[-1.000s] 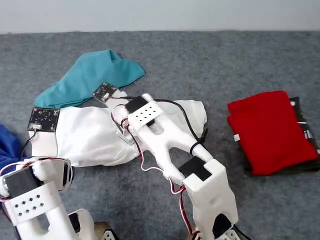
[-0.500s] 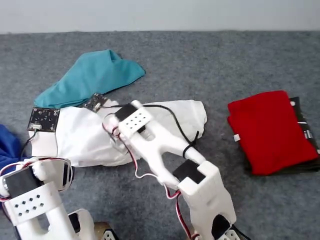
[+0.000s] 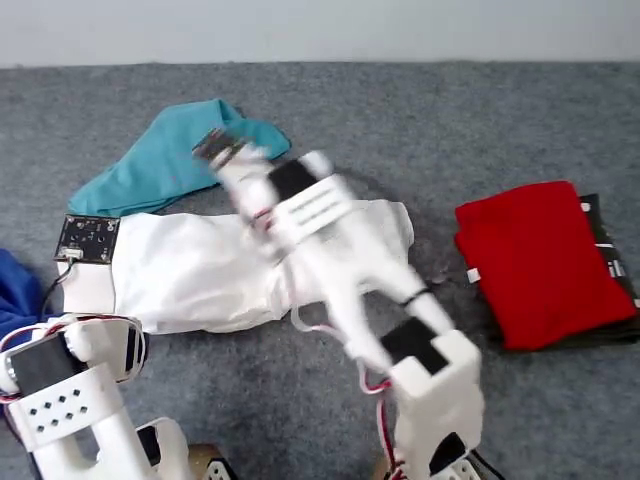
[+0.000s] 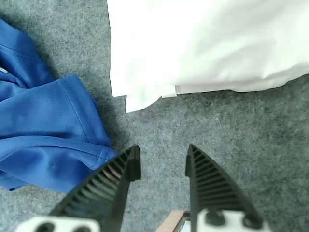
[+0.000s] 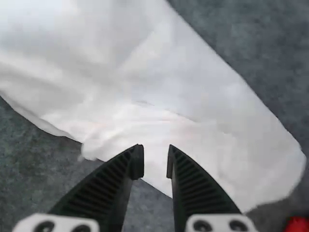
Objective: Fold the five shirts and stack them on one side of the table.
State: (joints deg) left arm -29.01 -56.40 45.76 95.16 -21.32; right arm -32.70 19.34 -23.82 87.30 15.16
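Note:
A white shirt (image 3: pixel 190 270) lies spread across the middle of the grey carpet, with a teal shirt (image 3: pixel 165 155) crumpled behind it. At the right, a folded red shirt (image 3: pixel 535 262) rests on a folded black one (image 3: pixel 612 252). A blue shirt (image 4: pixel 43 130) is bunched at the left edge. My right gripper (image 5: pixel 155 159) hovers above the white shirt (image 5: pixel 159 92), its fingers a narrow gap apart with nothing between them. From above, the right gripper (image 3: pixel 220 150) sits over the white shirt. My left gripper (image 4: pixel 161 162) is open over bare carpet between the blue shirt and the white shirt's corner (image 4: pixel 140 94).
The right arm (image 3: pixel 360 290) stretches from the front edge diagonally over the white shirt. The left arm's base (image 3: pixel 70 400) stands at the front left. Bare carpet (image 3: pixel 420 130) lies behind and between the white shirt and the red stack.
The right arm lifted and moved back toward the teal shirt. The left arm and the shirts kept still.

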